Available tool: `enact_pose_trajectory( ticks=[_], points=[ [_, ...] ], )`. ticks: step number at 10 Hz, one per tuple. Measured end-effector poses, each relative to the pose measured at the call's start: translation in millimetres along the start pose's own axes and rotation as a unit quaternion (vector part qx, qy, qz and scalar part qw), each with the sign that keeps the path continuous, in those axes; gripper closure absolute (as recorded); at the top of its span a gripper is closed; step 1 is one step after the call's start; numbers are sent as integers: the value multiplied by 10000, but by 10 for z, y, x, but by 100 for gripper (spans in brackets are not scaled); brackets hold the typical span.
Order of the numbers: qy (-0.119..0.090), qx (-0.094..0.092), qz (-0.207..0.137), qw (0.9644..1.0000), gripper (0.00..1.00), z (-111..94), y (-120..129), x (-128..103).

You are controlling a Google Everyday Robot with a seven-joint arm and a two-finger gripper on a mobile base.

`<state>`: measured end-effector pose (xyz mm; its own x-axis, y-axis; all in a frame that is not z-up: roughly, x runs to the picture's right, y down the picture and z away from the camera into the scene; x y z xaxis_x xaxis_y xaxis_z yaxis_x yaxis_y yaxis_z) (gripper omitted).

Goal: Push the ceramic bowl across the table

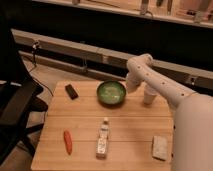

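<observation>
The ceramic bowl point(111, 92) is round, glossy green with a paler inside. It sits at the far middle of the light wooden table point(85, 122). My white arm reaches in from the right, bends at a joint point(139, 65) and comes down beside the bowl's right rim. The gripper point(131, 85) is at the end of that arm, right next to the bowl's right edge. Whether it touches the bowl cannot be told.
A small black object point(71, 91) lies at the far left. An orange carrot-like piece point(67, 141), a small bottle point(103, 137) and a pale sponge point(160, 147) lie near the front. A white cylinder point(149, 95) stands under the arm. A black chair point(15, 110) is left of the table.
</observation>
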<state>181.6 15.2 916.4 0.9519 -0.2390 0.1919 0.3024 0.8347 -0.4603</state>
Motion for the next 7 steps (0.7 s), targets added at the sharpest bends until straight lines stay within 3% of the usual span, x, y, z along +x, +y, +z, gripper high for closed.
enact_pose_trajectory(
  ticks=[7],
  points=[
    [107,-296,116,9994,100,354,-58,205]
  ],
)
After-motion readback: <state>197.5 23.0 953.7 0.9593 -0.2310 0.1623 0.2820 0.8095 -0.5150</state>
